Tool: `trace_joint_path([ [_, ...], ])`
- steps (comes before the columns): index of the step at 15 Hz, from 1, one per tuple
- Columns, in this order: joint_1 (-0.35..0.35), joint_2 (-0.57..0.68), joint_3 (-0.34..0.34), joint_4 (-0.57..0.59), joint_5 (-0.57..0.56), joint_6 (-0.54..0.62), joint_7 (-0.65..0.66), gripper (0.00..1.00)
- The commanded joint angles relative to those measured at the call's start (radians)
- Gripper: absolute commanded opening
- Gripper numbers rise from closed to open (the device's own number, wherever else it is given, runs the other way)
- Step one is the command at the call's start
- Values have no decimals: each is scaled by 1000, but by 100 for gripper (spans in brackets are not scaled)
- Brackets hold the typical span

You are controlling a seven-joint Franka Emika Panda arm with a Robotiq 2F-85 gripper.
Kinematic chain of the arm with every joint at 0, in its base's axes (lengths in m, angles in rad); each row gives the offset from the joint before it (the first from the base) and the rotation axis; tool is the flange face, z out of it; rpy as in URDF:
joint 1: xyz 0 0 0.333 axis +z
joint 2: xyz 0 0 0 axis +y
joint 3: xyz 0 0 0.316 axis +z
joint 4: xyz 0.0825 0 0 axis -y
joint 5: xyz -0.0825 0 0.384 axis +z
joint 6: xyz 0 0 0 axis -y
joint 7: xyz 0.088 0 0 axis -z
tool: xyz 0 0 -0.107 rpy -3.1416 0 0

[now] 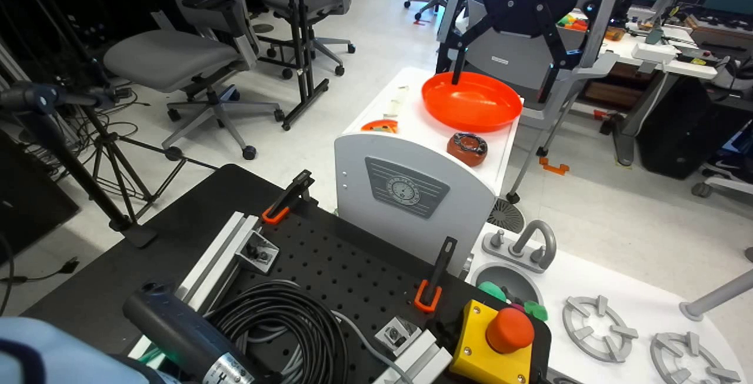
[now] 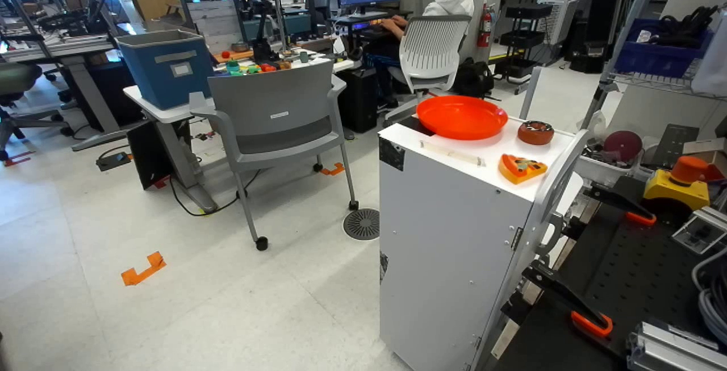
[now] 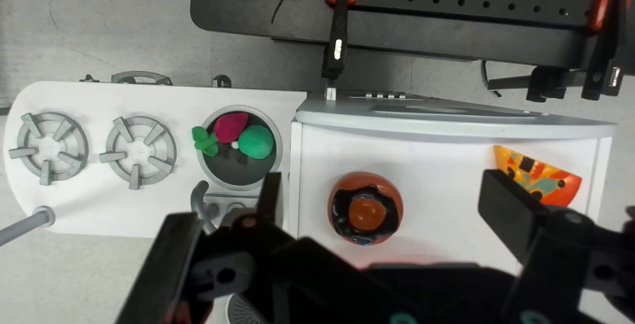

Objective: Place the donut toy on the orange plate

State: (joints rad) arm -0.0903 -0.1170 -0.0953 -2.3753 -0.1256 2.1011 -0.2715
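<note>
The donut toy is round and reddish brown with dark icing. It sits on the white cabinet top beside the orange plate, apart from it; it also shows in an exterior view and, in the wrist view, between the finger lines, nearer the left finger. The orange plate lies bare on the same top and also shows in an exterior view. In the wrist view it is almost wholly hidden behind the gripper body. My gripper is wide open and empty above the cabinet top; its fingers also show in the wrist view.
A pizza-slice toy lies near the cabinet's raised grey panel. A toy sink holds green and pink toys. Clamps stand up from the black table's edge near the panel. A grey chair stands by the cabinet.
</note>
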Motion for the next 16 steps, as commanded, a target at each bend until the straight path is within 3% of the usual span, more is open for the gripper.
trace_joint_path([
  [1, 3, 0, -3, 1, 0, -3, -2, 100],
  [6, 2, -16, -2, -22, -19, 9, -1, 100],
  [16, 8, 8, -7, -4, 106, 72, -15, 100],
])
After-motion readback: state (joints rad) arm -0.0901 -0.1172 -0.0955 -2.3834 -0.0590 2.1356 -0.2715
